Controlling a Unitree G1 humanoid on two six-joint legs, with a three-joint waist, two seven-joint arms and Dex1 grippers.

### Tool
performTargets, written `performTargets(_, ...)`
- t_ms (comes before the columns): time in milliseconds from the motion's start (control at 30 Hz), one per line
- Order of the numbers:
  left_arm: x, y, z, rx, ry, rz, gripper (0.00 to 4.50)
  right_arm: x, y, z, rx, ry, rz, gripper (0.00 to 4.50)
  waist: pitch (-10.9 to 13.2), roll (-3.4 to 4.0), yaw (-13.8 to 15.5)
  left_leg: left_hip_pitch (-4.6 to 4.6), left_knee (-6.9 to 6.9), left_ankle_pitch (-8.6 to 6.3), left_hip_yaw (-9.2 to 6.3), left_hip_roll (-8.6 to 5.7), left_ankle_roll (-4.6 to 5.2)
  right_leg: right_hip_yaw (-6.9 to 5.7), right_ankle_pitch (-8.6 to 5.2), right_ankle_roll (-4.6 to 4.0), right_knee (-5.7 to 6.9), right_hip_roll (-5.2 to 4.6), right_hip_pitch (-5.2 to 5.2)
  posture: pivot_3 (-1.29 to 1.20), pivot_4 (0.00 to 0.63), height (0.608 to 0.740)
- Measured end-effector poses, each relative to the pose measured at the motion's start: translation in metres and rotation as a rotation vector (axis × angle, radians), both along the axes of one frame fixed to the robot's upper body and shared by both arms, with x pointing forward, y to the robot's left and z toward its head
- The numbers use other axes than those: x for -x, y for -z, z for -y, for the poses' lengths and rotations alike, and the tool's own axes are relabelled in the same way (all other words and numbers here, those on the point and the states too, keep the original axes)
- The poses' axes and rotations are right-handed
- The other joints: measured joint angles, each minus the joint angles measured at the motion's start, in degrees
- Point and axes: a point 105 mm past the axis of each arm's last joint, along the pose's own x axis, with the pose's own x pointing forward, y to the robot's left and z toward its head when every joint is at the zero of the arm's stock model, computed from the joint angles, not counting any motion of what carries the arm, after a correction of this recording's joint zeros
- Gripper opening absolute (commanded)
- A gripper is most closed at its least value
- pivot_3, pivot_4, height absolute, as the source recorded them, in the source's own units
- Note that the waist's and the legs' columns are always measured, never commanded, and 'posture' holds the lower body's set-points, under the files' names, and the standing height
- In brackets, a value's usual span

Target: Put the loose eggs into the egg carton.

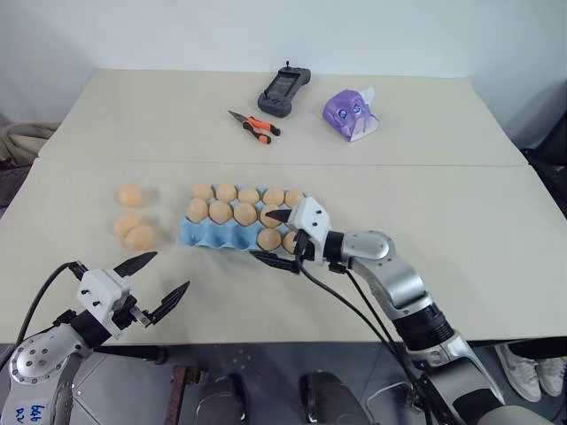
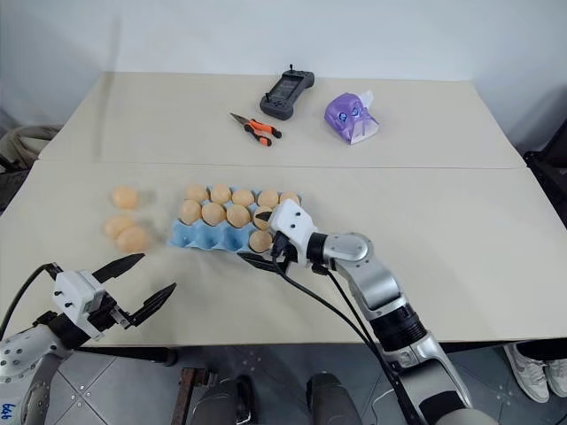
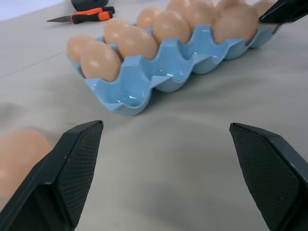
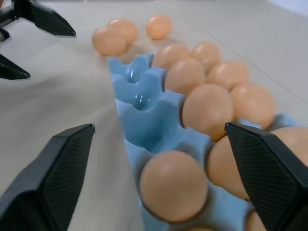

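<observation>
The egg carton (image 1: 232, 232) lies on the desk (image 1: 461, 221) about midway between its left and right edges, nearer the near edge than the far one. Its far row and middle row are filled with eggs. The near row holds eggs only at its right end, and the three cups toward its left end are bare blue; the exact count at the right end is hard to read because the tool covers part of it.

Three loose eggs (image 1: 130, 195) lie on the desk to the left of the carton, apart from it: one farther back, and two (image 1: 135, 232) close together nearer the near edge.

The right tool (image 1: 277, 237) hangs over the right end of the carton, pointing left, its two black fingers spread wide on either side of the near row's eggs, gripping none. One finger lies over the eggs and the other over the carton's near rim.

The left tool (image 1: 159, 279) is near the desk's near-left corner, its fingers wide apart and empty, pointing toward the carton.

Toward the far edge lie pliers (image 1: 254, 125) with orange handles, a dark handheld controller (image 1: 283, 90) and a purple packet (image 1: 349, 113).
</observation>
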Motion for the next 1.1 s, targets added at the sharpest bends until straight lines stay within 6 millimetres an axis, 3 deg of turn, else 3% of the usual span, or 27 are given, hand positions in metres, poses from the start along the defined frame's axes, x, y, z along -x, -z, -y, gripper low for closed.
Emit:
performTargets(100,0.004,0.004,-0.005,0.013,-0.04,-0.011,4.5,0.014,-0.007,0.03,-0.036,-0.016,0.031,4.49,0.0,-0.01,0.1,-0.04,0.01,-0.11,0.01,0.03,0.06,-0.01,-0.01,0.02,-0.18,0.02,0.06,0.0,0.15,0.74)
performTargets(267,0.018,0.008,-0.032,0.036,-0.202,-0.016,4.5,0.032,0.016,0.107,0.02,0.078,-0.012,4.49,0.0,-0.05,0.1,-0.01,0.06,-0.23,0.02,-0.13,0.19,0.04,0.0,0.08,-0.47,-0.04,0.27,0.0,0.15,0.74)
performTargets(400,0.021,0.009,-0.045,0.1,-0.312,-0.001,4.5,0.041,0.017,0.133,0.03,0.113,0.021,4.49,0.0,-0.04,-0.4,0.33,0.07,-0.34,-0.12,-0.09,0.39,0.07,0.02,0.09,-0.45,0.03,0.65,0.0,0.15,0.74)
performTargets(567,0.012,0.006,-0.049,0.151,-0.375,0.02,4.5,0.045,0.021,0.138,0.04,0.116,0.025,4.49,0.0,-0.04,-0.1,0.44,0.08,-0.45,-0.52,-0.05,0.13,0.03,0.03,-0.01,-0.53,-0.06,1.03,0.0,0.15,0.74)
performTargets(833,-0.046,-0.024,-0.03,0.173,-0.34,0.119,4.5,0.042,0.022,0.129,0.042,0.104,0.046,4.49,0.0,-0.04,0.9,0.33,0.1,-0.1,-0.59,-0.27,0.19,-0.09,0.09,0.08,-0.66,-0.08,1.06,0.0,0.15,0.74)
performTargets(967,-0.066,-0.02,-0.019,0.17,-0.316,0.094,4.5,0.04,0.022,0.125,0.037,0.107,0.045,4.49,0.0,-0.03,1.1,0.32,0.1,-0.11,-0.44,-0.17,0.11,-0.1,0.09,0.1,-0.63,0.08,0.92,0.0,0.15,0.74)
performTargets(1100,-0.076,-0.005,-0.015,0.149,-0.317,0.03,4.5,0.039,0.021,0.125,0.031,0.124,0.049,4.49,0.0,-0.03,1.2,0.31,0.12,-0.09,-0.41,-0.11,0.07,-0.09,0.08,0.12,-0.58,0.15,0.84,0.0,0.15,0.74)
